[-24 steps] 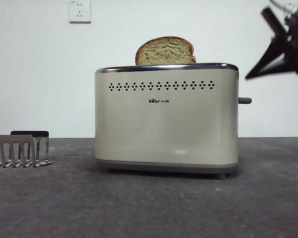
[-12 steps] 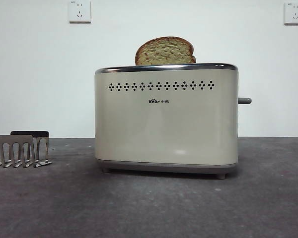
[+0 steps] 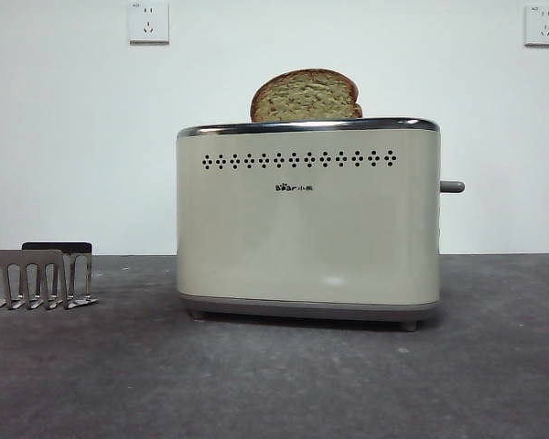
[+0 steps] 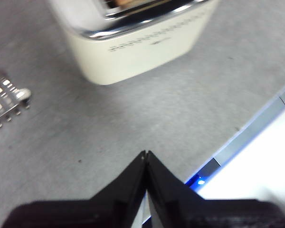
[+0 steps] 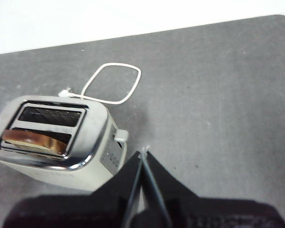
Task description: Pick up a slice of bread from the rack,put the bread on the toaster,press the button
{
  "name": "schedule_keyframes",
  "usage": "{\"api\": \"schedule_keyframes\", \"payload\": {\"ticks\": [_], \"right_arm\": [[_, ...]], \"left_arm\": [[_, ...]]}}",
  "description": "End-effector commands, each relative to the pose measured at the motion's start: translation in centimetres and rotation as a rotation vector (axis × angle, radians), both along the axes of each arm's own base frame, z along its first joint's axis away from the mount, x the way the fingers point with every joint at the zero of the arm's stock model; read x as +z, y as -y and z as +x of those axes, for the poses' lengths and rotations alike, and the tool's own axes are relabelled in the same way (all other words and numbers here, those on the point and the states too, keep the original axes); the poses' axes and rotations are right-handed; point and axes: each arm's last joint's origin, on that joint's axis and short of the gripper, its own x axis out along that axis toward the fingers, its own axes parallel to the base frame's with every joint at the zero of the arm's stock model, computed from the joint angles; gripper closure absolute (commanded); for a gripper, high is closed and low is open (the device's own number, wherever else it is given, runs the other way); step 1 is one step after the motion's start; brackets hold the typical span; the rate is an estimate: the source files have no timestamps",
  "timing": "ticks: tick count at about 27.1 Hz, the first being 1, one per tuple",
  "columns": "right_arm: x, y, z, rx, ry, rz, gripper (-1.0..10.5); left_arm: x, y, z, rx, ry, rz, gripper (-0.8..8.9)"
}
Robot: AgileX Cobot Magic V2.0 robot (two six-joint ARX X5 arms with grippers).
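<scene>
Work surface (image 3: 274,384): dark grey, matte, finely mottled, level. In the right wrist view, rounded at a far corner, meeting a white wall. In the left wrist view, bounded by a pale blue-grey edge strip (image 4: 249,137) with a small blue light beside it.

Rear wall (image 3: 73,137): plain white, carrying two white sockets, one upper left (image 3: 148,22), one upper right (image 3: 543,25).

Toaster (image 3: 308,219): cream body, chrome top, seated on the surface at centre. Slice of bread (image 3: 306,95): upright in one of the two slots, rounded top projecting above the chrome rim; second slot (image 5: 51,115) vacant. Button (image 3: 451,187): protruding from the narrow end, at upper position.

Rack (image 3: 37,276): standing on the surface, well apart from the toaster, at the left edge of the front view.

White cable (image 5: 111,83): looped on the surface behind the toaster.

Left gripper (image 4: 146,154): jaws pressed together, nothing held, raised above bare surface. Right gripper (image 5: 143,153): jaws closed tip to tip, nothing held, above the surface near the button end.
</scene>
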Motion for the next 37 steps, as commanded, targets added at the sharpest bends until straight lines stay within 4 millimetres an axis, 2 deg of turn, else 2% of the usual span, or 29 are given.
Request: {"api": "schedule_keyframes", "payload": {"ticks": [1,5,8,10,12,15,18,21,24,28,37], "right_arm": [[-0.3,0.0,0.4,0.002,-0.033,-0.011,9.5],[-0.6,0.0,1.5,0.002,-0.075,-0.011,9.5],[-1.0,0.0,2.7,-0.002,-0.107,-0.013,9.5],[-1.3,0.0,3.7,-0.008,-0.135,-0.018,9.5],[-1.7,0.0,4.8,-0.006,-0.165,-0.017,9.5],[-2.7,0.0,7.3,-0.007,-0.234,-0.017,9.5],[-4.0,0.0,10.0,-0.006,-0.308,-0.018,9.5],[-5.2,0.0,12.3,-0.005,-0.358,-0.017,9.5],[-6.3,0.0,14.5,-0.005,-0.386,-0.018,9.5],[-7.4,0.0,16.7,-0.005,-0.395,-0.018,9.5],[-7.1,0.0,18.4,-0.006,-0.276,-0.017,9.5]], "left_arm": [[-1.5,-0.8,0.3,-0.008,0.089,-0.004,8.17],[-5.2,-2.8,1.3,0.131,0.355,-0.140,8.17],[-8.9,-4.7,1.4,0.255,0.601,-0.237,8.17],[-11.8,-6.1,0.7,0.338,0.717,-0.272,8.17],[-14.8,-7.3,-0.1,0.407,0.782,-0.264,8.17],[-20.6,-9.0,-1.7,0.536,0.778,-0.203,8.17],[-23.8,-9.8,-2.5,0.608,0.785,-0.174,8.17],[-25.2,-9.9,-2.9,0.623,0.796,-0.169,8.16],[-26.1,-9.9,-3.4,0.627,0.725,-0.150,8.16],[-26.0,-9.9,-3.6,0.641,0.748,-0.145,8.17],[-26.2,-9.8,-3.5,0.649,0.713,-0.168,8.17]]}}
